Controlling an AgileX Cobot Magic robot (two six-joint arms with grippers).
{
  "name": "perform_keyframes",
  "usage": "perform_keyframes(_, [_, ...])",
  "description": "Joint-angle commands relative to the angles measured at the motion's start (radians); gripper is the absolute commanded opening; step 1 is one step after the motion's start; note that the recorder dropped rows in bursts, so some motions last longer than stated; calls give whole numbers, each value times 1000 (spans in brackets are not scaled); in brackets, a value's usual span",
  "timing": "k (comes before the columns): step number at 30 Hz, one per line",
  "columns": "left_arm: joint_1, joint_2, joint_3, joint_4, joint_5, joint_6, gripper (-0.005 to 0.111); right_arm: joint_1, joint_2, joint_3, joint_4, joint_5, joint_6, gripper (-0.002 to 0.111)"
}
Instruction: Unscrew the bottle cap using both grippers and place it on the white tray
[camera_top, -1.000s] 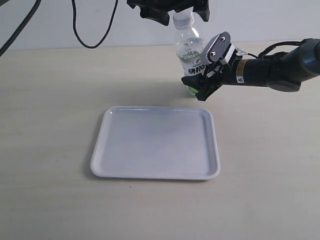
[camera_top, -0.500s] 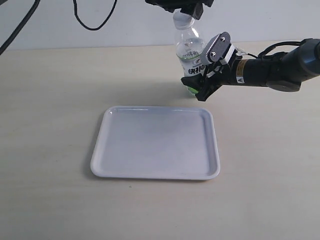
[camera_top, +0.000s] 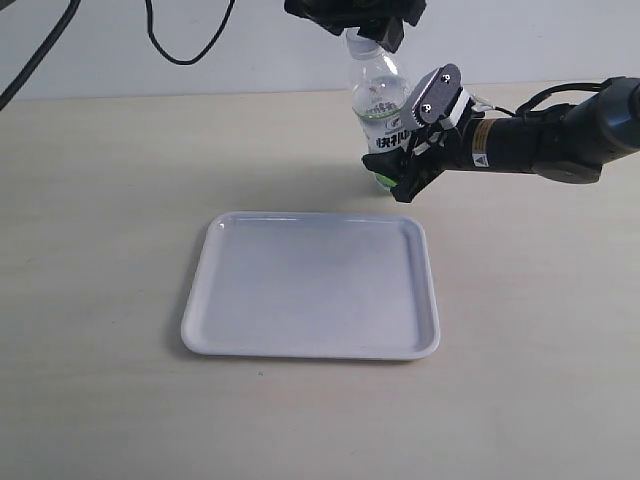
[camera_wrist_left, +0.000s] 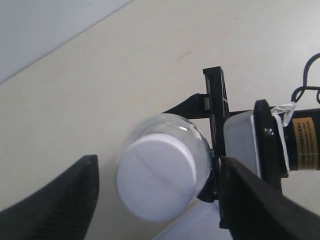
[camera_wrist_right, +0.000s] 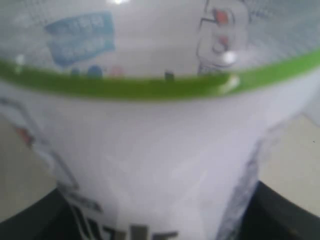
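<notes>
The bottle cap (camera_wrist_left: 156, 177) sits on top of the bottle (camera_top: 378, 100), not yet off. In the exterior view it is partly hidden behind my left gripper (camera_top: 360, 28). From my left wrist I look straight down on its flat white top. My left gripper hangs over it with the jaws parted, one of my black fingers (camera_wrist_left: 62, 200) on each side. A gap shows between each finger and the cap, so I have hold of nothing there.

My right gripper (camera_top: 408, 135) reaches in from 3 o'clock and is clamped across the bottle's labelled body. A grey plate with screws (camera_top: 432, 92) shows on its body, above the fingers. In my right wrist view the white-and-green label (camera_wrist_right: 150, 150) fills nearly everything and is blurred.

The bottle is held a little tilted in my right gripper. The white tray (camera_top: 200, 300) lies flat mid-table. The bottle is at about 1 o'clock from it, just beyond its far right corner and not touching it.
</notes>
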Motion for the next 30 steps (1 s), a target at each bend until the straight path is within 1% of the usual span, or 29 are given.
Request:
perform_keyframes(1, [1, 1, 2, 1, -4, 3, 66, 1, 4, 7, -11, -5, 3, 0])
perform_keyframes(4, [1, 1, 2, -1, -6, -1, 66, 1, 4, 7, -11, -5, 5, 0])
perform_keyframes(5, [1, 1, 2, -1, -6, -1, 63, 1, 4, 7, -11, -5, 5, 0])
perform_keyframes(9, [1, 1, 2, -2, -3, -1, 46, 1, 4, 7, -11, -5, 5, 0])
perform_keyframes(11, [1, 1, 2, -2, 2, 1, 41, 1, 4, 7, -11, -5, 5, 0])
perform_keyframes(16, [1, 1, 2, -2, 11, -8, 37, 1, 4, 7, -11, -5, 5, 0])
perform_keyframes(17, [1, 1, 2, -2, 11, -20, 32, 1, 4, 7, -11, -5, 5, 0])
perform_keyframes(19, [1, 1, 2, -2, 11, -34, 17, 1, 4, 7, -11, -5, 5, 0])
perform_keyframes(20, [1, 1, 2, -2, 11, -46, 6, 1, 4, 7, -11, -5, 5, 0])
perform_keyframes(21, [1, 1, 2, -2, 11, -52, 0, 1, 4, 7, -11, -5, 5, 0])
perform_keyframes(24, [1, 1, 2, -2, 11, -102, 0, 1, 4, 7, -11, -5, 5, 0])
perform_keyframes(30, [1, 1, 2, -2, 16, -262, 0, 1, 4, 7, -11, -5, 5, 0])
